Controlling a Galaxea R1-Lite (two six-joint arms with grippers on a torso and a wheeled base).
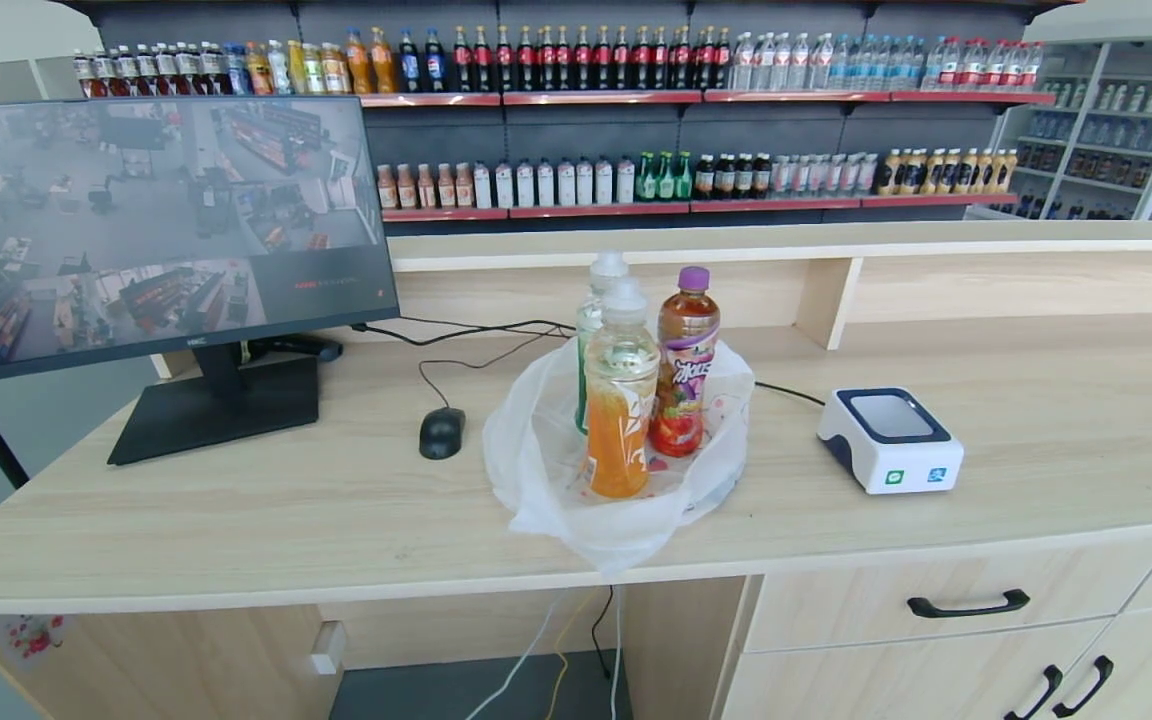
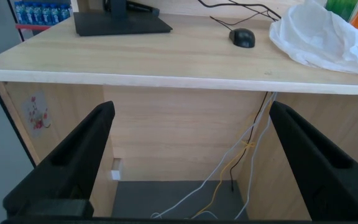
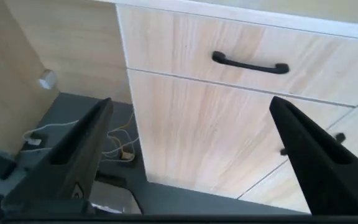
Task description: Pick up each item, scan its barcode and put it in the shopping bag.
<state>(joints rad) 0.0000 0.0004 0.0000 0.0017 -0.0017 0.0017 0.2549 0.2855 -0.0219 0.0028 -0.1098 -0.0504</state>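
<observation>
A white plastic shopping bag [image 1: 536,470] lies open in the middle of the wooden counter [image 1: 1036,440]. Three bottles stand upright inside it: an orange drink [image 1: 619,400] in front, a red drink with a purple cap [image 1: 684,370] to its right, and a green-labelled bottle [image 1: 591,310] behind. A white barcode scanner [image 1: 889,440] sits to the bag's right. My left gripper [image 2: 185,162] hangs open below the counter's front edge, with the bag [image 2: 322,37] above it and off to one side. My right gripper [image 3: 188,162] is open, low in front of the drawer fronts, holding nothing.
A monitor [image 1: 156,230] on a black stand fills the counter's left end, with a black mouse [image 1: 441,432] and cables between it and the bag. A drawer with a black handle [image 3: 250,62] faces the right gripper. Loose cables [image 2: 241,168] hang under the counter. Shelves of bottles line the back wall.
</observation>
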